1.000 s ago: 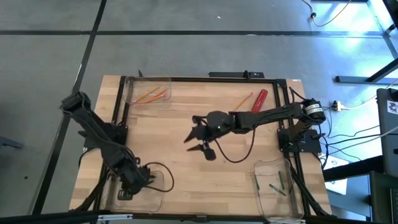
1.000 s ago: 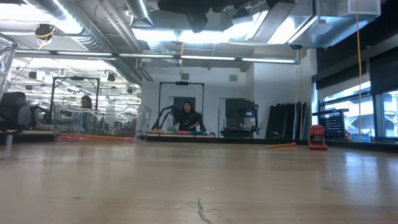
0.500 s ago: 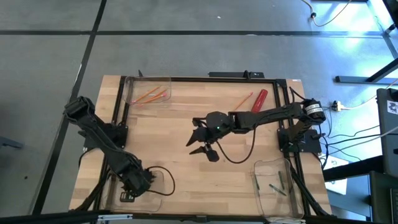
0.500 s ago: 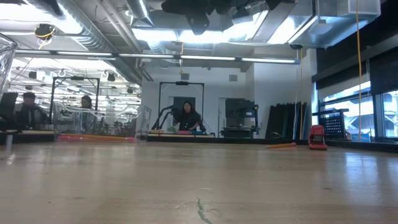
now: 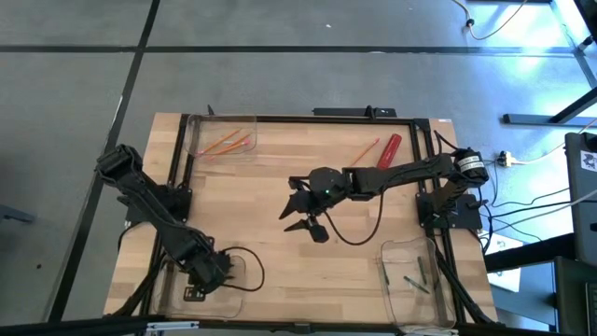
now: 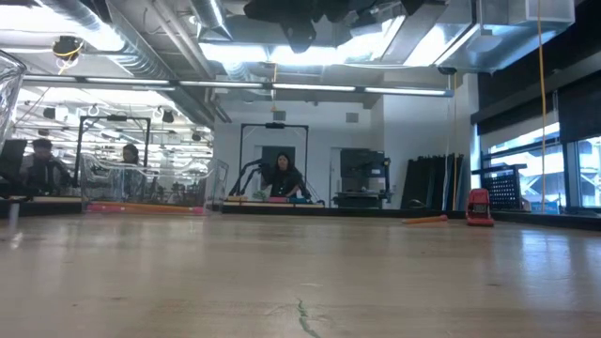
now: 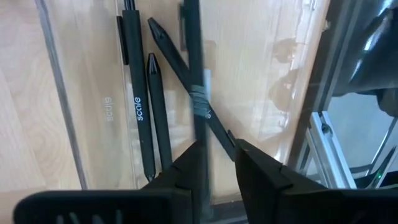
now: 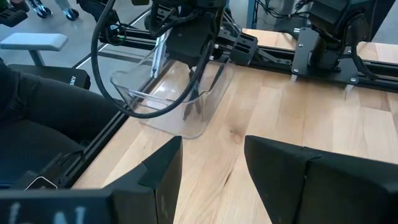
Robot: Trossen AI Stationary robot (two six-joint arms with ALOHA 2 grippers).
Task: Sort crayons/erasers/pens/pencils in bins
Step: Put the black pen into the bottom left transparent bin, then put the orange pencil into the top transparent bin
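Note:
My left gripper [image 5: 203,276] is down in the near-left bin [image 5: 233,297], part open, letting go of a black pen [image 7: 198,68]. Several other black pens [image 7: 138,106] lie on that bin's floor. My right gripper [image 5: 304,216] hangs open and empty above the middle of the table. The far-left bin [image 5: 196,140] holds several orange pencils [image 5: 227,144]. One more pencil [image 5: 366,149] lies flat on the table at the far right, beside a thick red cylinder [image 5: 389,149]. The near-right bin [image 5: 390,280] holds a few small sticks. My left gripper has the black pen between its two fingers [image 7: 186,171], which come from above and point down into the bin. The pen [image 7: 199,134] reaches out past the fingertips, above the pens on the bin's floor. The fingers hide which part of it they are on.
Black frame rails run along the table's edges [image 5: 308,119]. A black cable [image 5: 359,238] hangs in a loop from my right arm. Bare wood lies between the bins. People sit in the room beyond the table [image 6: 282,178].
My left gripper has gone a little way down, while its arm has folded lower. My right gripper has barely shifted.

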